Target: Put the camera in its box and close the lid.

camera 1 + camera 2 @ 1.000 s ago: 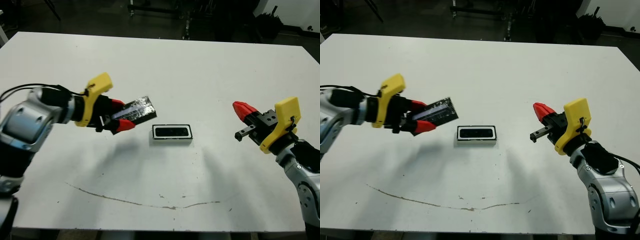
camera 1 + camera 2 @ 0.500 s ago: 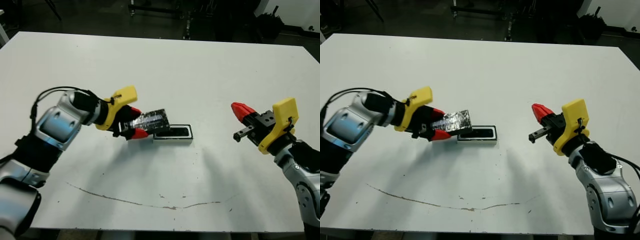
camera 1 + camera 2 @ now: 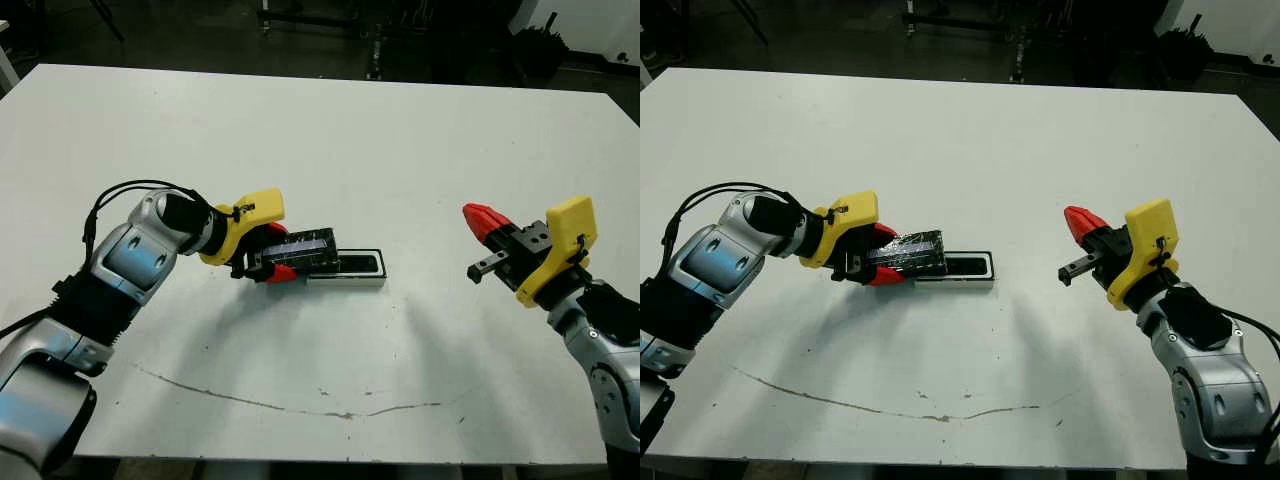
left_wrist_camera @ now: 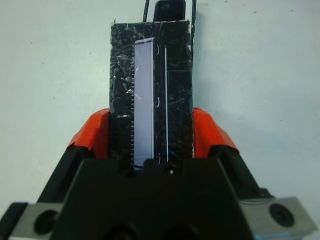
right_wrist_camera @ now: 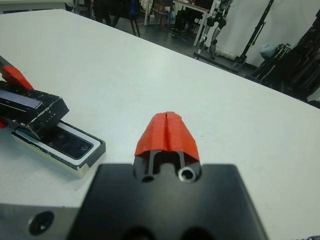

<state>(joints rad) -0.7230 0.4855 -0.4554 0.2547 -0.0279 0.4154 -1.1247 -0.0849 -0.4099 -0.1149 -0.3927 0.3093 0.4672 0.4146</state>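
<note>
Already the camera [image 5: 67, 144] lies inside the box [image 3: 347, 268] on the worktop [image 3: 400, 150]; left end effector [image 3: 268, 258] pinches the lid [image 3: 305, 250] over the box's left end. Right end effector [image 5: 166, 131] is pressed together, well apart.

Left gripper [image 3: 268, 262] clamps the lid [image 3: 303, 251], which overhangs the left end of the box [image 3: 347, 268] and blocks approach from that side. Box's right end uncovered, camera [image 5: 70, 143] lying inside. Bare table [image 3: 420, 180] on the box's right, far and near sides. Right gripper [image 3: 479, 222], fingers pressed together, is well apart to the right, nothing between it and the box.
</note>
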